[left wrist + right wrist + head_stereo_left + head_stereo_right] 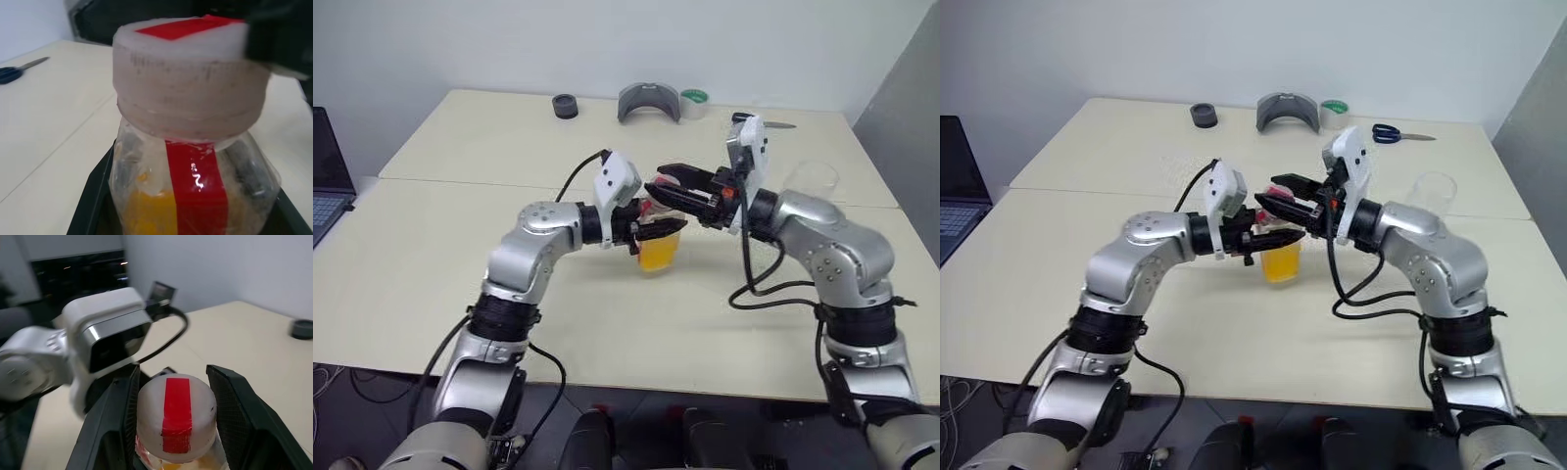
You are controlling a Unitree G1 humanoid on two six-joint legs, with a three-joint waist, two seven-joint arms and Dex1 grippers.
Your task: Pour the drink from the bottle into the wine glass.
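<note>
Cream table (pixel 460 255) | left gripper (pixel 658 231) jaws clamp bottle (pixel 195 186), drink (pixel 658 253) inside | right gripper (pixel 176 431) jaws straddle cap (pixel 176 416)

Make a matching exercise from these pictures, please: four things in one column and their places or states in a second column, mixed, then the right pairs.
Things:
1. bottle
2. cap
3. wine glass
4. scissors

Places or states:
A. stands empty beside the right arm
B. lies at the far edge of the table
C. held at its body by the left gripper
D. sits between the fingers of the right gripper

Pairs: 1-C, 2-D, 3-A, 4-B
</note>
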